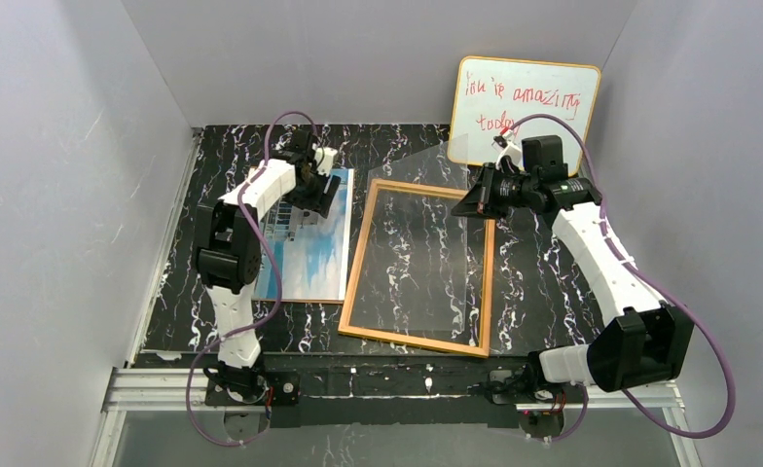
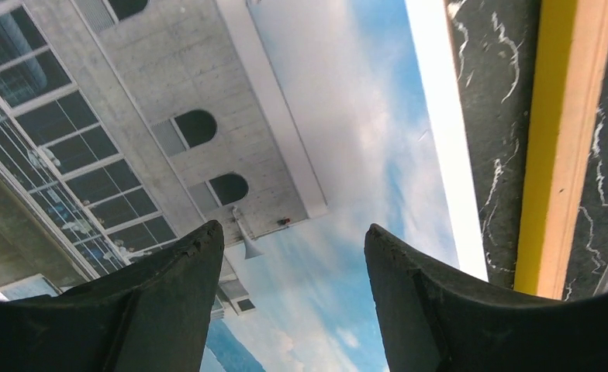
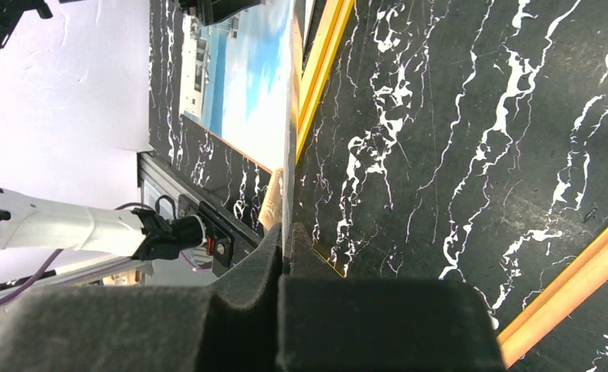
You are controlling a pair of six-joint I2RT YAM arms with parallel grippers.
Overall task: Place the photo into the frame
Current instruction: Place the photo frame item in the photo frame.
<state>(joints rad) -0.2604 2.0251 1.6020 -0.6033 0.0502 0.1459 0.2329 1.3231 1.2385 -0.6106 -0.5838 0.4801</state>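
The photo (image 1: 309, 248) lies face up on the table at the left, showing a white building and blue sky. My left gripper (image 1: 314, 199) hovers open just above its far part, and in the left wrist view (image 2: 293, 240) the print (image 2: 208, 116) fills the gap between the fingers. The frame (image 1: 358, 258) lies flat at the centre, orange-wood rim up. My right gripper (image 1: 472, 199) is shut on the far right edge of the clear pane (image 1: 426, 243), holding it tilted above the frame. In the right wrist view the pane (image 3: 289, 155) runs edge-on between the fingertips (image 3: 274, 244).
A yellow-edged whiteboard (image 1: 524, 97) with red writing leans on the back wall behind the right arm. Grey walls close in the table on three sides. The frame's yellow rim (image 2: 557, 155) lies just right of the photo's white border.
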